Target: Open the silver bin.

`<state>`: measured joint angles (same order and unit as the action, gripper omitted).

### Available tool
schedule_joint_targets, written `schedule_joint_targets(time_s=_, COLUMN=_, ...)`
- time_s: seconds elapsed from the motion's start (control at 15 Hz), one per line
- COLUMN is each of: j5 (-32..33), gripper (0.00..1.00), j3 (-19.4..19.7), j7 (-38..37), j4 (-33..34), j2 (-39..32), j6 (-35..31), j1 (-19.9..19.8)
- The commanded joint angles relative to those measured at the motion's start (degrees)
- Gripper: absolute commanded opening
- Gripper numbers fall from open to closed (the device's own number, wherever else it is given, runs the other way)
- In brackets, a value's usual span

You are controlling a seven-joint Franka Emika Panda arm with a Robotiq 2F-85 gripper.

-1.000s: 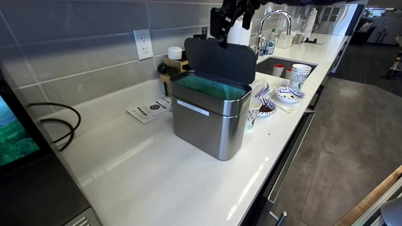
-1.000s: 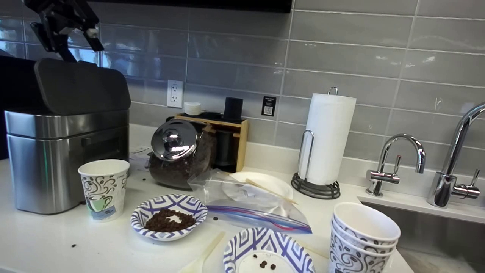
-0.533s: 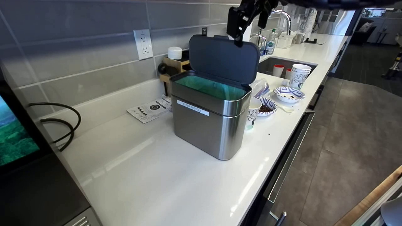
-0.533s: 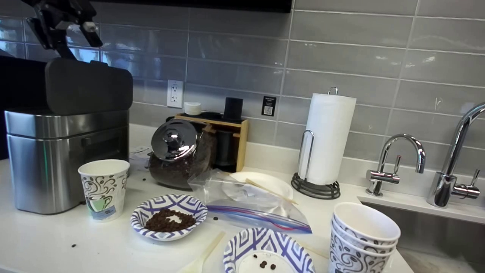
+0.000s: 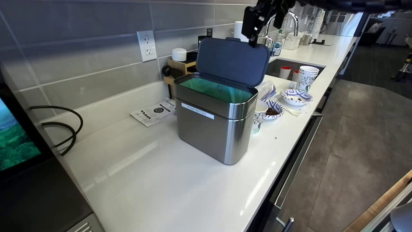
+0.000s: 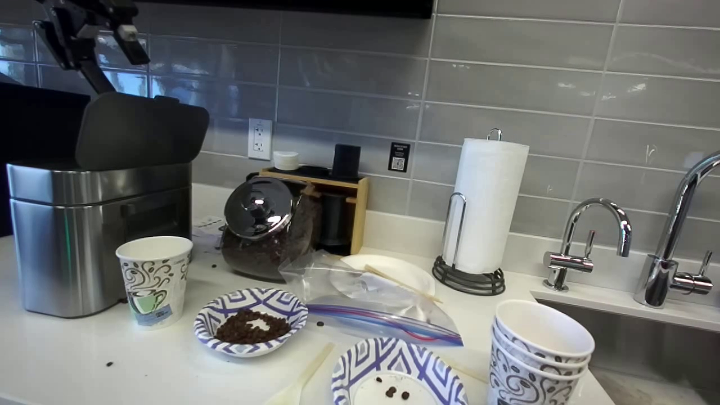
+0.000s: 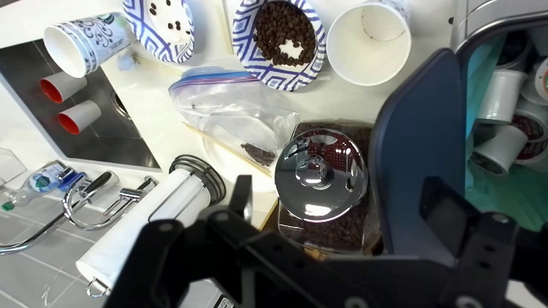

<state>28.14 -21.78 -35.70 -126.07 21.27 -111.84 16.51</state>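
One silver bin (image 5: 209,135) is standing upright on the worktop (image 5: 154,190), its long axis running from the tiled wall (image 5: 96,64) out towards the worktop's front edge; its labelled long face is pointing away from the sink (image 5: 273,67) and towards the screen (image 5: 16,141), the label (image 5: 197,111) sitting high on it; the lid (image 5: 231,61) is standing raised, hinged along the sink-side long edge and leaning towards the sink; the green lining (image 5: 215,88) is showing, and in the wrist view white pods (image 7: 503,96) are lying inside.

Above the lid the gripper (image 7: 337,190) is hanging, its jaws standing wide apart, released; in both exterior views one jaw is sitting at the lid's top edge, on the side of the bin's mouth; whether it is touching the lid, I cannot tell.

Just beside the bin, on its sink side, a cup (image 6: 152,281) is standing upright; next to that a bowl (image 6: 253,298) is holding many coffee beans (image 6: 242,332); a second bowl (image 6: 399,354), nearer the sink, is holding a few; a clear bag (image 6: 337,292) is lying nearer the wall than the bowls, and a stack of cups (image 6: 540,349) is standing upright near the sink; a jar (image 6: 253,256) of beans is resting before a wooden rack (image 6: 361,219) by the wall; a paper roll (image 6: 489,208) is standing between rack and tap (image 6: 562,261).
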Motion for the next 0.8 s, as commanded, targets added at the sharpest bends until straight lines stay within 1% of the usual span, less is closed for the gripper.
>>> schedule_joint_targets(time_s=0.0, j5=-1.63, gripper=1.00, j3=-0.55, j7=-0.56, j4=-2.88, j2=2.45, j6=-2.91, j1=-1.18)
schedule_joint_targets(time_s=0.13, j5=-2.30, gripper=1.00, j3=-0.50, j7=-1.13, j4=-3.16, j2=2.96, j6=-4.10, j1=-1.35)
schedule_joint_targets(time_s=0.2, j5=-3.11, gripper=1.00, j3=-0.21, j7=-1.46, j4=-3.51, j2=3.40, j6=-5.87, j1=-1.31)
schedule_joint_targets(time_s=0.4, j5=-9.62, gripper=1.00, j3=0.99, j7=-3.19, j4=-4.72, j2=4.78, j6=-12.46, j1=-1.27)
schedule_joint_targets(time_s=0.53, j5=-13.04, gripper=1.00, j3=1.11, j7=-2.32, j4=-4.86, j2=5.68, j6=-13.46, j1=-1.42)
schedule_joint_targets(time_s=0.73, j5=-18.34, gripper=1.00, j3=1.65, j7=0.07, j4=-4.67, j2=7.72, j6=-11.47, j1=-0.78)
